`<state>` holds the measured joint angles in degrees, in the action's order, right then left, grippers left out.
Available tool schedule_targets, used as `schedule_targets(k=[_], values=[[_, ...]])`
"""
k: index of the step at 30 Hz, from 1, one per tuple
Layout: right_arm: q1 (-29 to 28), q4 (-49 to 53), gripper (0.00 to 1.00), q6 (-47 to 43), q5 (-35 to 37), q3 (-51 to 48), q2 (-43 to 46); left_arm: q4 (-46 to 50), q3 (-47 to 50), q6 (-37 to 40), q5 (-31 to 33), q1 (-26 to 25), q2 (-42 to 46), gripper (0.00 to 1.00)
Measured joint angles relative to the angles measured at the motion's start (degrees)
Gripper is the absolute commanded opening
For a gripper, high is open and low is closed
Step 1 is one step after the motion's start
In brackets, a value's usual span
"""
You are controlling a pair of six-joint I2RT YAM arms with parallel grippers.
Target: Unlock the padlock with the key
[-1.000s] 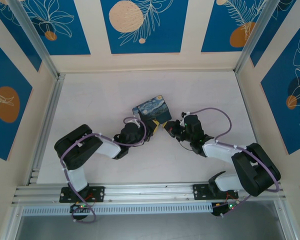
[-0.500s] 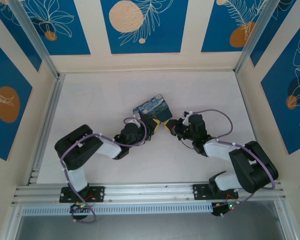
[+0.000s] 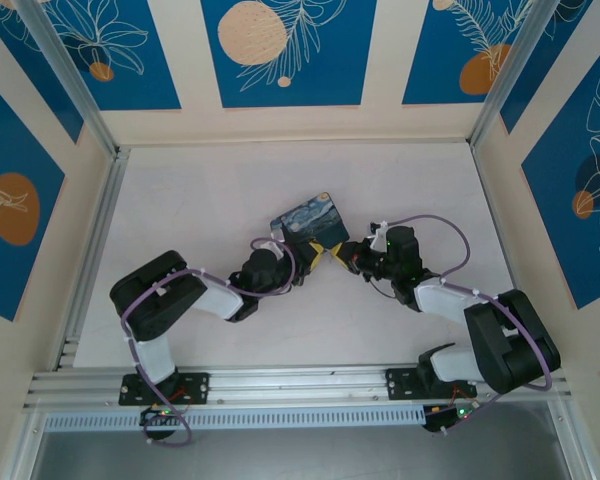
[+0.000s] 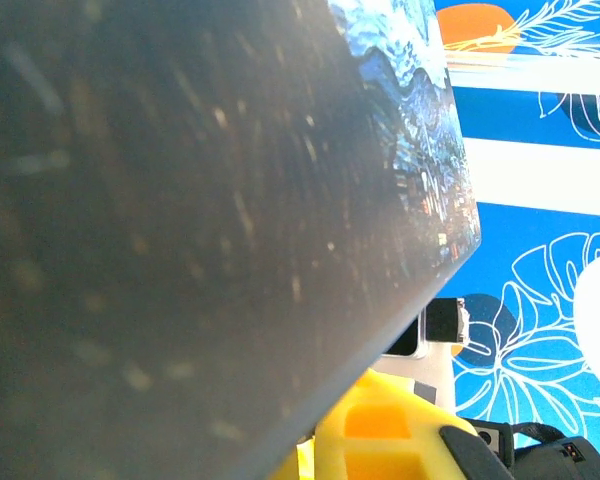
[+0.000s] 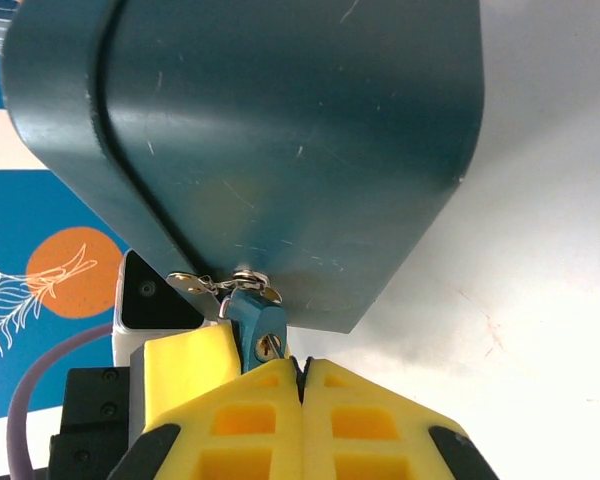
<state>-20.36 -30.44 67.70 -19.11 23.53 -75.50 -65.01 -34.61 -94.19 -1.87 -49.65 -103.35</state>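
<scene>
Right gripper (image 5: 302,392): clamped on key (image 5: 259,318), tip in padlock (image 5: 280,140) keyway
Left gripper (image 3: 300,258): apparently gripping padlock, raised above table (image 3: 200,200) centre
Done: key inserted
Remaining: turn key, pop lock open; unlocking not yet evident

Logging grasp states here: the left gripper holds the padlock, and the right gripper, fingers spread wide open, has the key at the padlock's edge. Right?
Not quite: the right gripper is not open. The right wrist view shows its yellow fingers shut together on the key, at the edge of the padlock. The left gripper does hold the padlock.
</scene>
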Motion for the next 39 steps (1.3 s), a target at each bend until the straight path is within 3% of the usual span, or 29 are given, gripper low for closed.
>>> schedule_targets(k=[18,30,39], values=[[0.1,-0.1,0.00,-0.1,-0.7,-1.0,1.0,0.0,0.4,0.3,-1.5,0.0,0.1,0.00],[2.2,1.6,0.00,-2.0,-6.5,-2.2,1.8,6.4,0.8,9.0,-5.7,0.0,3.8,0.00],[2.6,0.8,0.00,-1.8,-7.8,-3.7,2.0,7.4,0.8,10.8,-8.3,0.3,3.8,0.00]])
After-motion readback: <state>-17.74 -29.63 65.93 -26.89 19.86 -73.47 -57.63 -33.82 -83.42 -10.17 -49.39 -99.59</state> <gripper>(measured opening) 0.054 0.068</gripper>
